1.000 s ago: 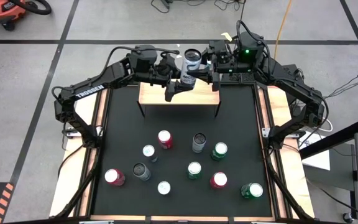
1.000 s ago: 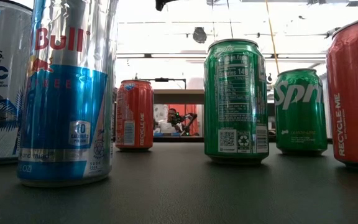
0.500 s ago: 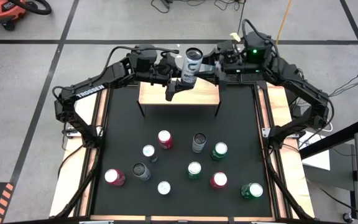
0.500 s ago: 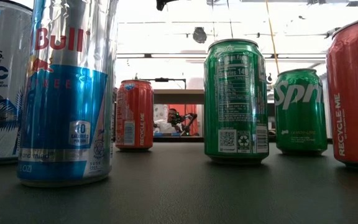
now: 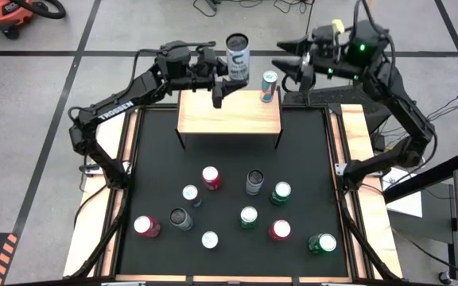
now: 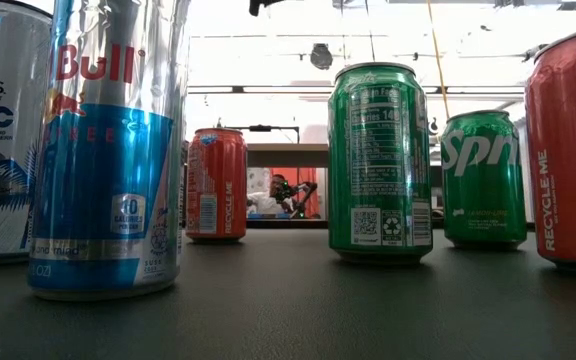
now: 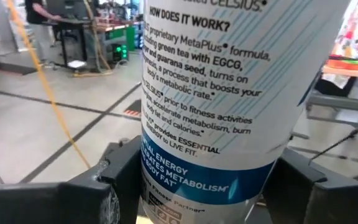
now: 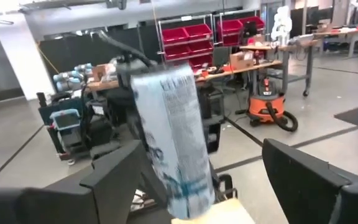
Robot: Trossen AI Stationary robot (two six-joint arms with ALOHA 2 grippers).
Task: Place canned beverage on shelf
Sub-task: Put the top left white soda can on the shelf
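Two arms above the shelf (image 5: 229, 117). Left gripper (image 5: 227, 78): fingers (image 7: 126, 180) closed on either side of a tall white-and-blue Celsius can (image 5: 237, 56) — held upright, raised over the shelf's rear edge. Right gripper (image 5: 293, 70): fingers (image 8: 120, 180) spread wide, nothing between them — drawn back from a small can (image 5: 269, 86) standing just ahead of the fingertips at the shelf's rear right corner. Ten more cans (image 5: 249, 217) on the black table (image 5: 308, 167) below.

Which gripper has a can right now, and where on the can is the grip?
The left gripper holds the tall white Celsius can by its lower body, fingers on opposite sides. The right gripper is open and holds nothing.
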